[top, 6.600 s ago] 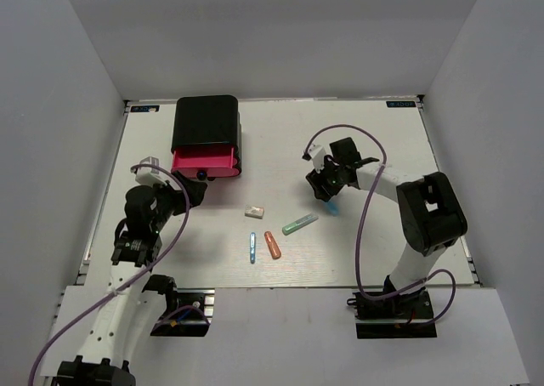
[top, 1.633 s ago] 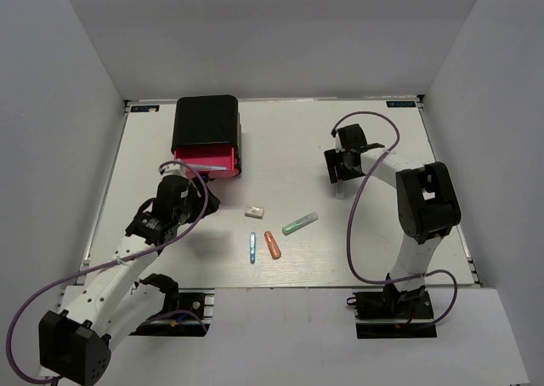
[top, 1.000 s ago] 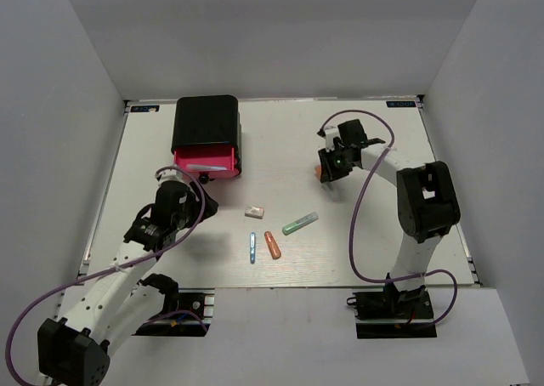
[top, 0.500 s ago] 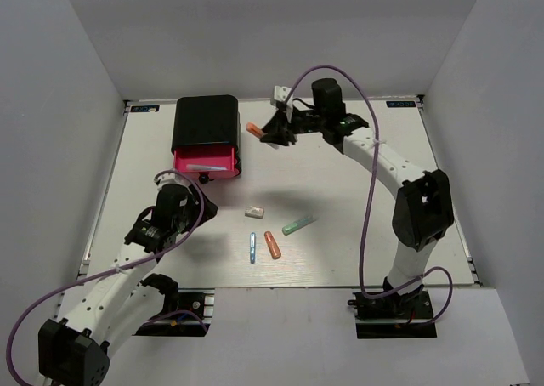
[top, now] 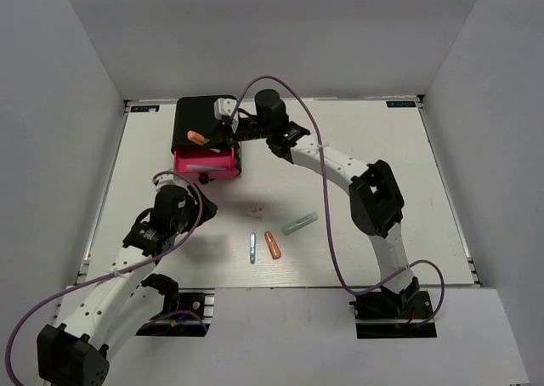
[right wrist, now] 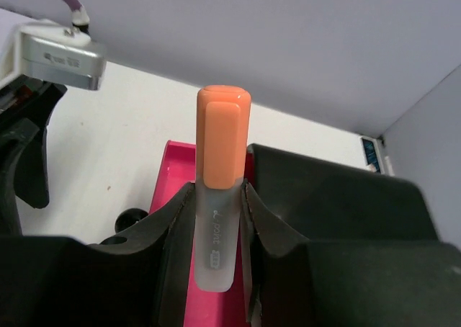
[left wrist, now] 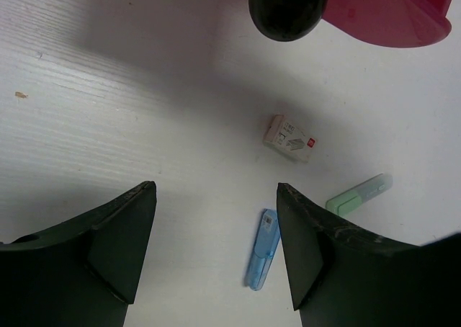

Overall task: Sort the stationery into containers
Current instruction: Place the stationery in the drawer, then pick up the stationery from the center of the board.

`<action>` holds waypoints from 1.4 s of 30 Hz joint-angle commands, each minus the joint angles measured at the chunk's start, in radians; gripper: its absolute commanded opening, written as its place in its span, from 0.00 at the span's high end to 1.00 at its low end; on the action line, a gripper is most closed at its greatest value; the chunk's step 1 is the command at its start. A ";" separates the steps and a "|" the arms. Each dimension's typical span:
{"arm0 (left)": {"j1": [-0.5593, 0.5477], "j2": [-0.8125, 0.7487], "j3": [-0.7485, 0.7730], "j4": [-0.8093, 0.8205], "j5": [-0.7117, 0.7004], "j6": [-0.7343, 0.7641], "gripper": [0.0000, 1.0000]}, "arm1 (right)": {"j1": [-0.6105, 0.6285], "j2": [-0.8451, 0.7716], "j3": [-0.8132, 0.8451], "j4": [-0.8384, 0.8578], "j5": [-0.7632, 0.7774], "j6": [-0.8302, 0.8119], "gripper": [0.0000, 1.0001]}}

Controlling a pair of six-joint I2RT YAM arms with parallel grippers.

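Mid-sort, well under halfway by the look of it. Gripping orange-tipped clear marker (right wrist: 222,136) in right tool (right wrist: 218,226) — clamped between both fingers, cap end sticking out, hanging over black box (top: 191,114) at 11 o'clock of table (top: 425,148), just above open pink drawer (top: 223,158). Not yet released, so can't count it as sorted.

Top view shows a pale stick-shaped thing inside that drawer, too small to name. No blue-tipped marker anywhere on table, so possibly that one; judgement only.

Leaves four loose near table centre:
- white eraser block (left wrist: 290,139)
- thin blue pen (top: 252,247)
- stubby orange marker (top: 272,245)
- green-tipped marker (top: 300,224)

Eraser nearest the drawer, at about 12 o'clock of the pen. Green one at 2 o'clock of the orange marker. Pen and orange marker side by side, apart.

Left tool (left wrist: 216,197) spread wide, holding nothing, low over table at 7 o'clock of drawer knob (left wrist: 288,6), camera looking down on eraser, pen and green marker. Reads as lined up for the next pick — eraser most likely.

Only one drawer showing, open. Remaining, as judged: drop this marker in, then four more picks off the table, then presumably shut the drawer.
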 commanded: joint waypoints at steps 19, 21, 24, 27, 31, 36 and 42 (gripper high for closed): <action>-0.003 0.045 0.071 0.158 0.154 0.210 0.21 | 0.023 -0.021 0.000 -0.060 0.131 -0.010 0.47; -0.003 0.060 0.097 0.190 0.194 0.251 0.23 | 0.018 -0.068 -0.022 -0.056 0.146 -0.005 0.47; -0.003 0.078 0.106 0.264 0.315 0.306 0.41 | 0.003 -0.162 -0.099 -0.040 0.227 0.013 0.56; -0.012 0.127 0.144 0.322 0.387 0.342 0.55 | -0.034 -0.254 -0.205 -0.048 0.427 0.067 1.00; -0.050 0.250 0.216 0.346 0.509 0.403 0.70 | -0.104 -0.384 -0.315 -0.156 0.595 0.092 1.00; -0.130 0.397 0.318 0.367 0.546 0.454 0.74 | -0.257 -0.519 -0.492 -0.344 0.605 0.125 0.93; -0.285 0.589 0.416 0.367 0.498 0.504 0.45 | -0.452 -0.578 -0.679 -0.526 0.537 0.179 0.51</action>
